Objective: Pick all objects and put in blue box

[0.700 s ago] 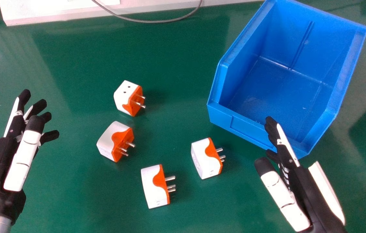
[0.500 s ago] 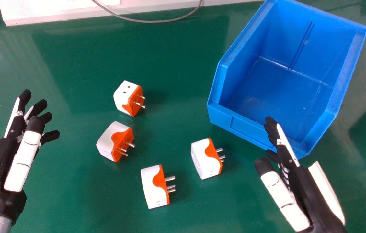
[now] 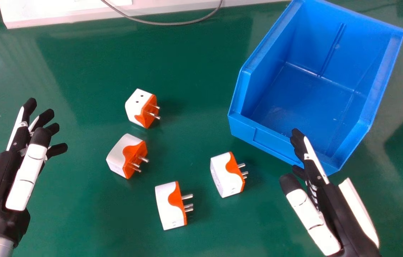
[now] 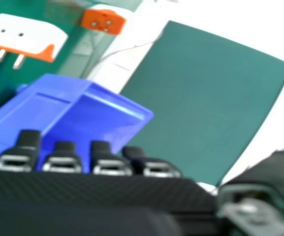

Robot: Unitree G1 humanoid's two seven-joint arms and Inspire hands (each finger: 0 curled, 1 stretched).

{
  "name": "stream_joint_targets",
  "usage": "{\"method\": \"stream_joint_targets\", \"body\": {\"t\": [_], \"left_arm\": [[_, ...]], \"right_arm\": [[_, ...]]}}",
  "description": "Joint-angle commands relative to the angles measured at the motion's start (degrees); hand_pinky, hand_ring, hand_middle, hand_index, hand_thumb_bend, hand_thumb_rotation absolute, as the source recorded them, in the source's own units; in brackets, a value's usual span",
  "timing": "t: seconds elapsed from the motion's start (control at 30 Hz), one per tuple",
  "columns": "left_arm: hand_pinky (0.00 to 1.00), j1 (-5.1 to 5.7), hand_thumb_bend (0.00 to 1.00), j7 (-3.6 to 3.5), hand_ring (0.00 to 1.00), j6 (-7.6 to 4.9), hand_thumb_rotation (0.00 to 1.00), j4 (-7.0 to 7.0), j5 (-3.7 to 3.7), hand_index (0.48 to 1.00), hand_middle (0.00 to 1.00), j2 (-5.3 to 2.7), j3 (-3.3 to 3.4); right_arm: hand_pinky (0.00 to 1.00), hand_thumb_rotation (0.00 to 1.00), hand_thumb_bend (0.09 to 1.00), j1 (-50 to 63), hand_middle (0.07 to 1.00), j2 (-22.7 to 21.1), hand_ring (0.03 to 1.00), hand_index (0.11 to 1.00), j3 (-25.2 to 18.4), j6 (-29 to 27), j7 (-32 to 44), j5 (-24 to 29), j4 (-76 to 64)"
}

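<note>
Four white and orange plug adapters lie apart on the green table: one farthest back (image 3: 139, 107), one left of centre (image 3: 123, 157), one nearest the front (image 3: 169, 206) and one toward the right (image 3: 224, 175). The blue box (image 3: 265, 134) stands at the right with a bare floor. My left hand (image 3: 26, 178) is open at the left, beside the adapters. My right hand (image 3: 310, 217) is open, right of the nearest adapters, its fingertips over the box's front edge. In the right hand view, my right hand (image 4: 102, 196) has the blue box (image 4: 58, 93) and an adapter (image 4: 26, 33) beyond it.
A grey cable (image 3: 173, 23) hangs over the table's far side, by a white ledge (image 3: 55, 16). Green table surface (image 3: 194, 71) stretches between the far adapter and the box.
My left hand has hardly moved. My right hand has moved barely, a touch to the left. Adapters and box stay where they were.
</note>
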Motion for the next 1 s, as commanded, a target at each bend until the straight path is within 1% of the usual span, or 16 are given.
{"method": "stream_joint_targets", "body": {"t": [0.0, 0.13, 0.2, 0.3, 0.33, 0.43, 0.53, 0.6, 0.7, 0.83, 0.87, 0.97], "left_arm": [[0.81, -0.2, 0.79, 0.09, 0.92, -0.36, 0.9, -1.65, -0.59, 0.997, 0.95, 0.31, 0.03], [0.81, -0.08, 0.79, 0.24, 0.92, 0.1, 0.9, -2.37, -0.45, 0.996, 0.95, 0.28, -0.15], [0.81, -0.14, 0.79, 0.2, 0.92, 0.1, 0.89, -2.3, -0.42, 0.996, 0.95, 0.27, -0.2], [0.81, 0.14, 0.79, 0.22, 0.92, 0.49, 0.89, -3.21, -0.41, 0.996, 0.95, -0.05, -0.64], [0.81, 0.29, 0.79, 0.3, 0.92, 0.74, 0.89, -3.74, -0.34, 0.996, 0.95, -0.1, -0.77], [0.81, 0.52, 0.79, 0.3, 0.92, 1.19, 0.89, -4.46, -0.39, 0.995, 0.95, -0.1, -1.05], [0.82, 0.34, 0.8, -0.02, 0.92, 1.01, 0.89, -3.99, -0.59, 0.995, 0.95, 0.11, -1.15], [0.82, 0.22, 0.79, -0.21, 0.92, 1.12, 0.88, -3.88, -0.81, 0.995, 0.95, 0.12, -1.21], [0.82, 0.09, 0.8, -0.36, 0.92, 1.11, 0.88, -3.74, -0.95, 0.995, 0.95, 0.11, -1.24], [0.82, -0.14, 0.8, -0.61, 0.92, 1.16, 0.87, -3.5, -1.25, 0.995, 0.95, 0.17, -1.22], [0.82, -0.16, 0.81, -0.65, 0.92, 1.26, 0.87, -3.57, -1.34, 0.995, 0.96, 0.21, -1.19], [0.82, -0.25, 0.83, -0.78, 0.92, 1.37, 0.87, -3.5, -1.59, 0.995, 0.96, 0.38, -1.08]], "right_arm": [[0.94, 1.0, 0.368, -0.36, 1.0, -0.52, 1.0, 0.985, 0.0, -1.26, 0.2, 0.46, -0.65], [0.95, 1.0, 0.356, -0.55, 1.0, -0.99, 1.0, 0.986, -0.02, -1.25, 0.45, 0.07, -0.82], [0.94, 1.0, 0.352, -0.49, 1.0, -1.18, 1.0, 0.986, 0.02, -1.08, 0.48, -0.32, -1.03], [0.94, 1.0, 0.35, -0.09, 1.0, -1.77, 1.0, 0.987, 0.19, -0.12, 0.36, -2.47, -2.45], [0.94, 1.0, 0.358, 0.03, 1.0, -1.95, 0.998, 0.987, 0.24, 0.14, 0.41, -3.07, -2.91], [0.96, 1.0, 0.367, 0.23, 1.0, -2.77, 0.989, 0.988, 0.6, 1.44, 1.19, -4.57, -4.47], [0.98, 1.0, 0.383, -0.22, 1.0, -3.64, 0.986, 0.992, 0.81, 2.33, 2.1, -5.32, -5.29], [0.99, 1.0, 0.393, -0.94, 1.0, -4.33, 0.989, 0.993, 0.89, 2.51, 2.57, -6.21, -5.62], [0.98, 1.0, 0.403, -2.15, 1.0, -5.33, 0.993, 0.993, 0.96, 2.96, 3.29, -7.76, -6.06], [0.97, 1.0, 0.419, -4.49, 1.0, -8.28, 0.996, 0.993, 1.11, 4.55, 5.26, -13.65, -8.73], [0.95, 1.0, 0.445, -5.05, 1.0, -8.85, 0.997, 0.994, 1.11, 4.83, 5.8, -14.4, -9.17], [0.94, 1.0, 0.466, -6.63, 1.0, -10.18, 0.999, 0.996, 1.15, 4.51, 6.46, -16.17, -9.91]]}}
